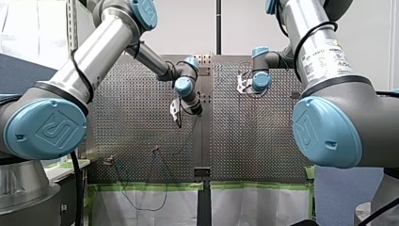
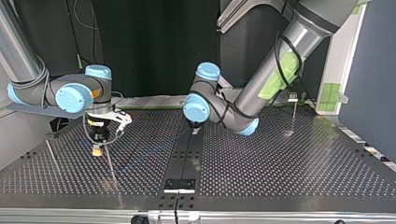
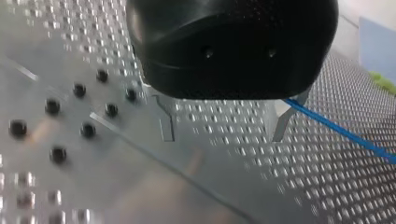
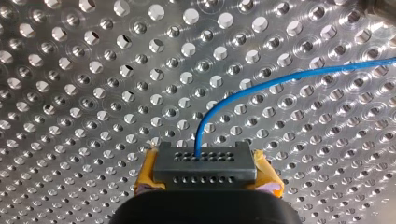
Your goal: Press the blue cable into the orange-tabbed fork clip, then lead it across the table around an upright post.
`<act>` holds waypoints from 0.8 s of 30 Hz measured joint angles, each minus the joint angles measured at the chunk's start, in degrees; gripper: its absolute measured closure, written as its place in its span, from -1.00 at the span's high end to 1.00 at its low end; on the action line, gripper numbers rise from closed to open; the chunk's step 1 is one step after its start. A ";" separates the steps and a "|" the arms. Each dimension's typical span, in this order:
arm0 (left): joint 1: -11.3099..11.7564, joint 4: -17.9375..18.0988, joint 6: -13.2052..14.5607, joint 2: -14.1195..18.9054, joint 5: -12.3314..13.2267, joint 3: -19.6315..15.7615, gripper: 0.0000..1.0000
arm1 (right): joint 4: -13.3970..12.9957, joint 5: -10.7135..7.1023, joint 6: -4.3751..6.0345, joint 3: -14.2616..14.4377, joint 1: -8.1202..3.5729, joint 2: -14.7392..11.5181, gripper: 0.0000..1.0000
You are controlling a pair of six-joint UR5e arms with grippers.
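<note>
The blue cable rises out of a dark holed block, and my right gripper is shut on that block with its yellow pads, low over the perforated plate. At the top view's left, the same gripper hangs just above the table. My left gripper is open, with bare metal fingers. The cable runs past the outside of one finger, and nothing lies between the two. A thin upright post with a small fitting on top stands at the top view's right.
The perforated table has a dark seam strip down its middle. A small fixture and a short peg stand near the table's front edge in the front view. Cable slack hangs over that taped edge.
</note>
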 joint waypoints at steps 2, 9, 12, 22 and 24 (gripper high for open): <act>0.26 0.92 -0.10 -0.05 -0.99 -0.99 0.86 | 0.00 0.00 -0.09 0.02 0.00 0.00 -1.00; 0.81 2.54 0.32 -0.08 -4.34 -3.13 0.86 | 0.00 0.00 -0.36 0.01 0.07 0.00 -1.00; 0.86 3.20 0.02 -0.09 -5.81 -4.09 0.86 | 0.00 0.00 -0.47 0.00 0.06 0.00 -1.00; 1.27 6.54 -0.43 -0.09 -7.53 -8.64 0.86 | 0.00 0.00 -0.52 0.00 0.08 0.00 -1.00; 1.29 7.13 -0.45 -0.09 -7.59 -9.53 0.86 | 0.00 0.00 -0.52 0.00 0.08 0.00 -1.00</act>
